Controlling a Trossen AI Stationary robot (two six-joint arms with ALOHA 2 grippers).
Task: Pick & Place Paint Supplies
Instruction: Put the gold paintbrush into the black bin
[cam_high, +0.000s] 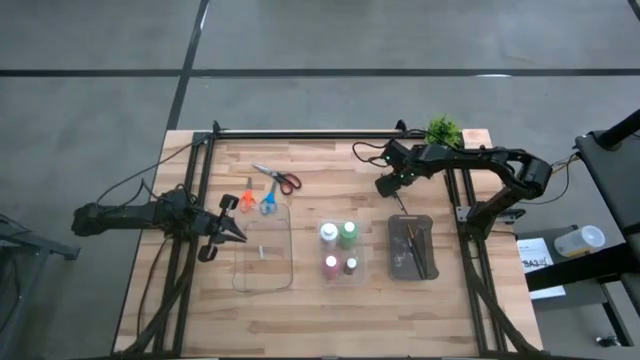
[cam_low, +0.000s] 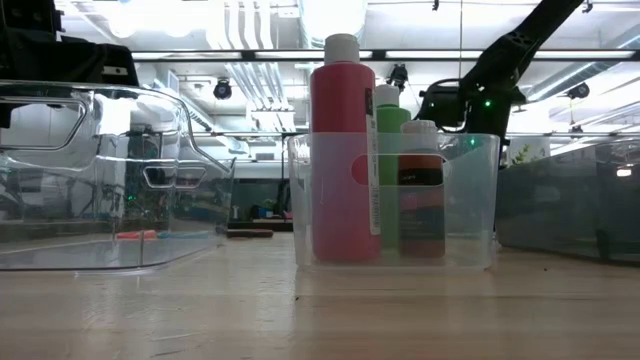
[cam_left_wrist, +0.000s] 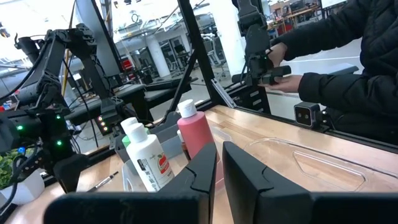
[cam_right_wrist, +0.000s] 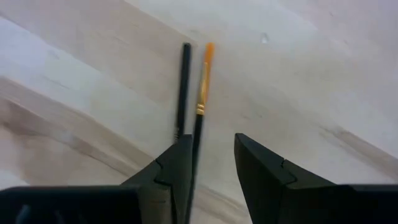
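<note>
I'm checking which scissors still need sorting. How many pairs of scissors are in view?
3, all on the bare table beyond the clear tray: orange scissors and blue scissors side by side at its far edge, red scissors farther back. None seems hidden.

From my remote seat I see a pale wooden table (cam_high: 330, 310) standing on a grey floor (cam_high: 100, 110) crossed by dark lines. A small green potted plant (cam_high: 443, 130) sits at the table's far edge. Three trays lie across the middle: a large clear tray (cam_high: 262, 282), a smaller clear tray (cam_high: 339, 278) and a dark grey tray (cam_high: 397, 268). A black metal frame (cam_high: 300, 133) runs along the far edge and down both sides. Beside the table, a person in a dark jacket (cam_left_wrist: 354, 74) sits close by, one sleeve resting near the edge. Ceiling lights (cam_low: 250, 15) glare over the workshop behind.
</note>
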